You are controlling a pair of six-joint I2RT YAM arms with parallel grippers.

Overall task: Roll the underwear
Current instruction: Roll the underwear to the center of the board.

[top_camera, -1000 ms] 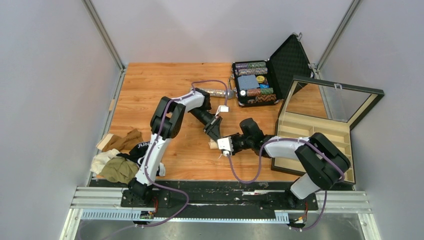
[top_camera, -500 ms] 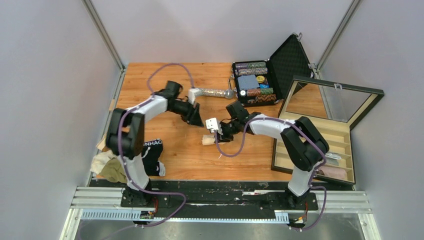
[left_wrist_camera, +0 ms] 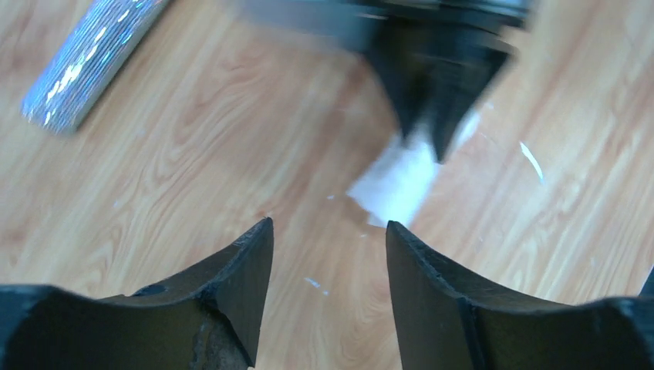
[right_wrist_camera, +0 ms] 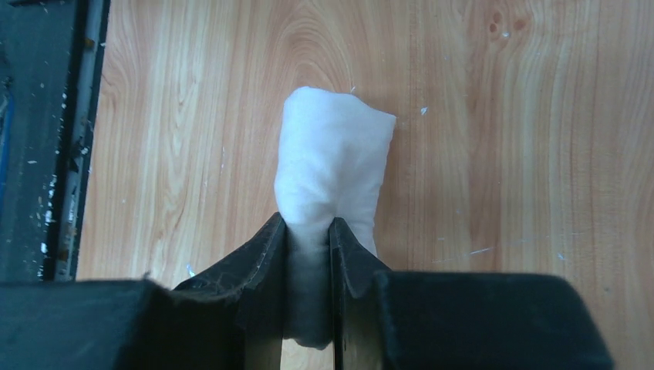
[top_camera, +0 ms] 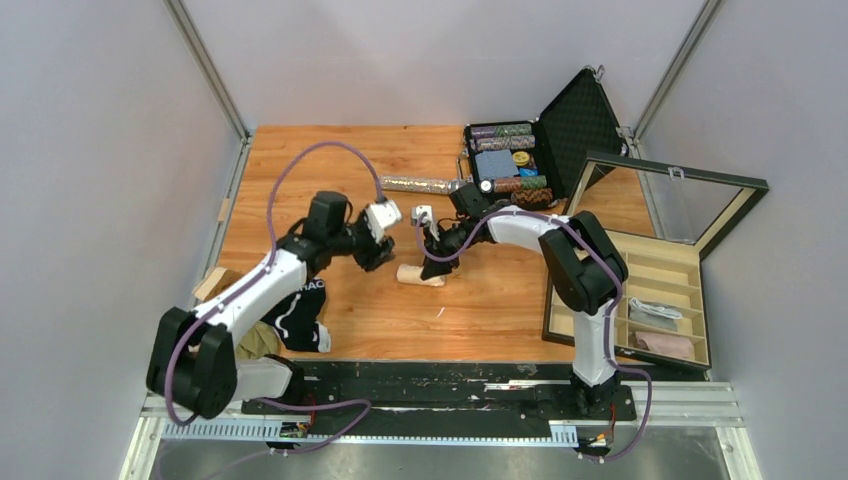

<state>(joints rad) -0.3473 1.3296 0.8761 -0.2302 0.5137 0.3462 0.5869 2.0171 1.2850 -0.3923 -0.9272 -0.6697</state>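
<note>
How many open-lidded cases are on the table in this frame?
2. A black foam-lined hard case sits at the table's far edge, and a tan wooden compartment box with a glass lid stands along the right edge. No other case shows.

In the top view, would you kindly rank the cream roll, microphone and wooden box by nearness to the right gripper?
1. Cream roll, held by the right gripper.
2. Microphone, toward the back.
3. Wooden box, at the right edge.
</note>
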